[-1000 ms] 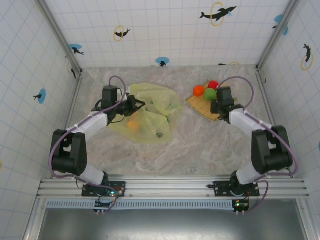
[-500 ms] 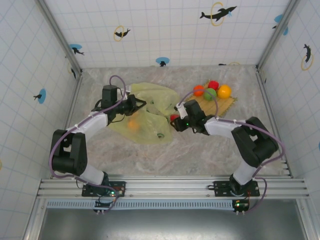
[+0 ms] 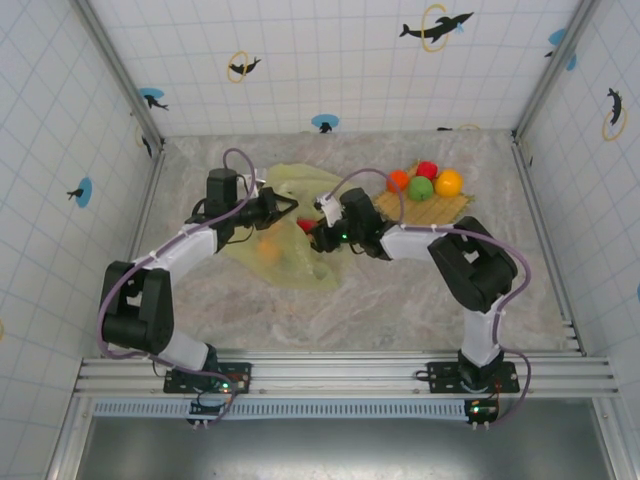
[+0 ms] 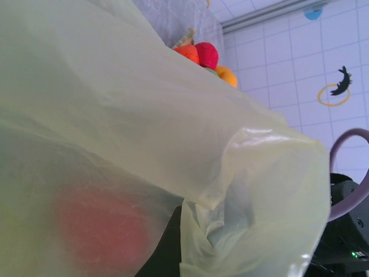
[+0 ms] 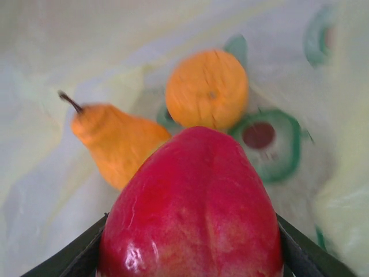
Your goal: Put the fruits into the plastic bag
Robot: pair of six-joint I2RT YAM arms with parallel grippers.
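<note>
Two grips: left end effector (image 3: 284, 207) tight on plastic bag (image 3: 292, 264), right end effector (image 3: 314, 232) snug round red fruit (image 5: 193, 208).

Left arm (image 3: 185, 240) reaches forward, left gripper (image 3: 283, 208) pinches bag (image 3: 292, 266); right arm (image 3: 425, 240) folds leftward, right gripper (image 3: 313, 232) clasps red fruit (image 5: 193, 213).

- A thin, crinkly yellow-green plastic bag (image 4: 144, 115) covers most of the picture.
- A blurry red round fruit (image 4: 98, 231) shows through it, low on the left.
- Above its edge peek an orange round fruit (image 4: 187, 53), a shiny red round fruit (image 4: 206, 55) and a yellow-orange round fruit (image 4: 228, 75).
</note>
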